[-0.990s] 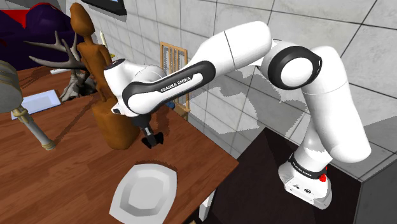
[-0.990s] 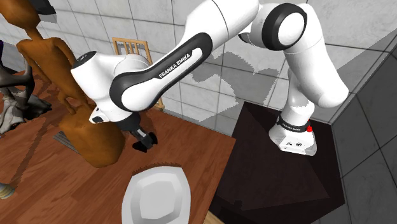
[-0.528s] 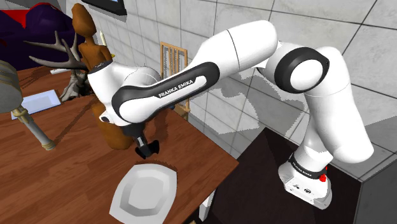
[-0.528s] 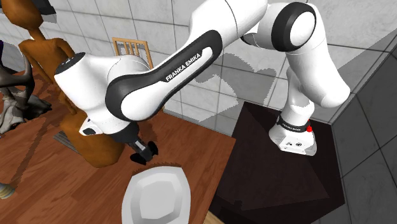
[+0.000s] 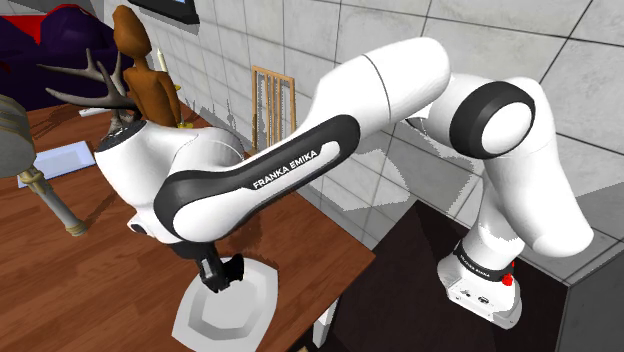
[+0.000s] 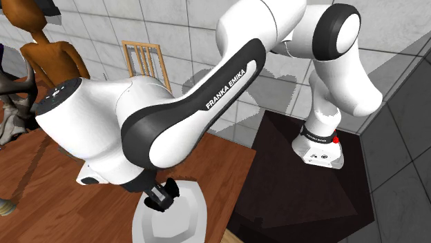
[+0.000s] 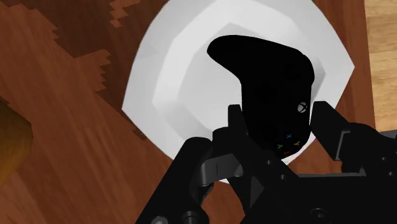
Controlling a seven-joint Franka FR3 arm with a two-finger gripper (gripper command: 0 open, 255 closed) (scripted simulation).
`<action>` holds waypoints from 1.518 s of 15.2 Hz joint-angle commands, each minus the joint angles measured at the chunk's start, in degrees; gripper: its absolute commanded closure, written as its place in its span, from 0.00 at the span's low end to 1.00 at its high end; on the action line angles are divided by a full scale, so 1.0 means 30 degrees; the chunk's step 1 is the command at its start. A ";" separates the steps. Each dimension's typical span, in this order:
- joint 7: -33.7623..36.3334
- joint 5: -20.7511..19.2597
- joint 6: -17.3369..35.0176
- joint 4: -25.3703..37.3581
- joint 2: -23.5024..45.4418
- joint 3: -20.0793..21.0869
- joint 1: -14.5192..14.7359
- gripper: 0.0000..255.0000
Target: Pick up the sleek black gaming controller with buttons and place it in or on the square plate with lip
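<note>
The controller (image 7: 264, 76) is off the table, black and curved, tiny coloured buttons showing at the end nearest the hand, and it hangs right over the white plate (image 7: 159, 95). The gripper (image 7: 280, 119) has it: both fingers (image 7: 326, 121) press in on either side of its body, clamped onto it with no gap showing. In the shoulder view the hand points down over the plate's upper rim, low and close, and the second exterior view agrees. Whether the controller touches the plate, the pictures do not settle. The plate lies on the wooden table (image 5: 80, 290), near the corner beside the dark stand (image 5: 410, 290). So the pick looks done and the carry looks as good as done. What is left, by this reading, is the last stretch: come down, part the fingers, let the controller settle inside the lip, then lift clear. The brown figure (image 5: 150, 85) and the antlers (image 5: 85, 88) stand close together at the table's far end.
</note>
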 commanded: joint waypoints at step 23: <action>0.0435 -0.0455 0.3032 -0.1179 0.1898 -0.0259 0.0362 1.00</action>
